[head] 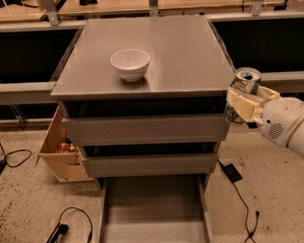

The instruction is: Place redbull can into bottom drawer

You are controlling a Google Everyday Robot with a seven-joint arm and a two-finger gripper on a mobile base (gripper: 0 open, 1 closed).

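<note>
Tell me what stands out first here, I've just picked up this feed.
The gripper, beside the right edge of the cabinet at top-drawer height, is shut on the redbull can. Low in front, the bottom drawer stands pulled open. A white bowl sits on the cabinet top.

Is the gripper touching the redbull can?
Touching. The camera view shows the gripper clamped around the redbull can, beside the right edge of the cabinet.

Cream claw at right; white arm, vent holes.
</note>
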